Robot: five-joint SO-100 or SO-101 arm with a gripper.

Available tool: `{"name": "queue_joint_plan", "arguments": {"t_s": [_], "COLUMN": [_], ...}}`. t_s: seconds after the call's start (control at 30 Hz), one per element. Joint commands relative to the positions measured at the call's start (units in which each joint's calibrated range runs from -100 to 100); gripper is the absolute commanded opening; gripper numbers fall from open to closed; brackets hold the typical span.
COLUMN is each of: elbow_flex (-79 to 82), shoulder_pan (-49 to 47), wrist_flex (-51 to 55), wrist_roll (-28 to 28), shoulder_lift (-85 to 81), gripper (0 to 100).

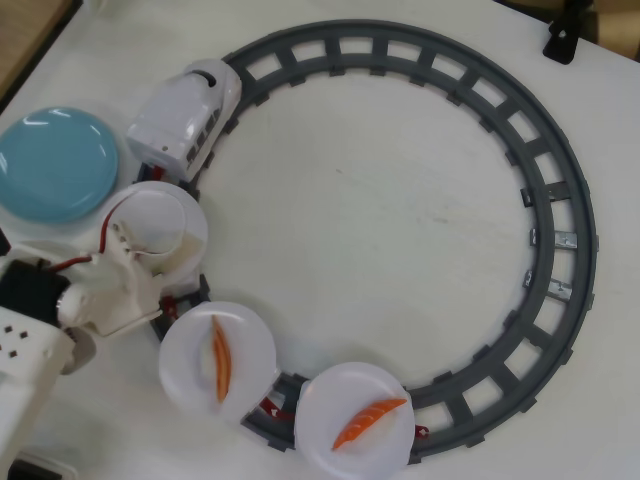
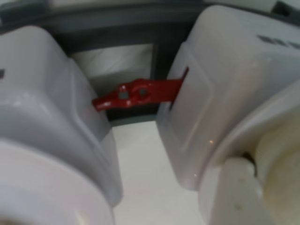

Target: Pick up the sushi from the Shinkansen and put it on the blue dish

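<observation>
both views: red coupler (image 2: 138,93)

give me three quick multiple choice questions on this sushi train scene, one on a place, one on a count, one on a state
1. In the overhead view, where is the blue dish?
A. inside the track loop
B. left of the Shinkansen, outside the track
C. at the right edge

2. How many white plates carry orange-topped pieces?
A. one
B. two
C. three

3. What lies on the blue dish?
A. nothing
B. the sushi
C. an orange-topped piece

Answers:
1. B, it sits beside the train at the left, off the rails.
2. B, one plate and the next each hold one.
3. A, its surface shows bare.
</observation>
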Motion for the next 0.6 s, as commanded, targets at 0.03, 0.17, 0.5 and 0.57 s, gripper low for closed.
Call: {"name": "queue_joint_plan", "arguments": {"t_s": [0.03,0.17,0.5,0.57], "elbow_flex": [-4.64,-12.76,-31.33,-35.03], "shoulder_pan": [-1.33,-4.85,-18.41,-19.99], "wrist_flex": [0.68,2.71,7.3,7.13], "wrist_roll": [-0.54,-2.79,-7.08,-7.87], "shoulder_lift": [-0.19,-0.19,7.03,12.5], "gripper": [3,3,3,3]}}
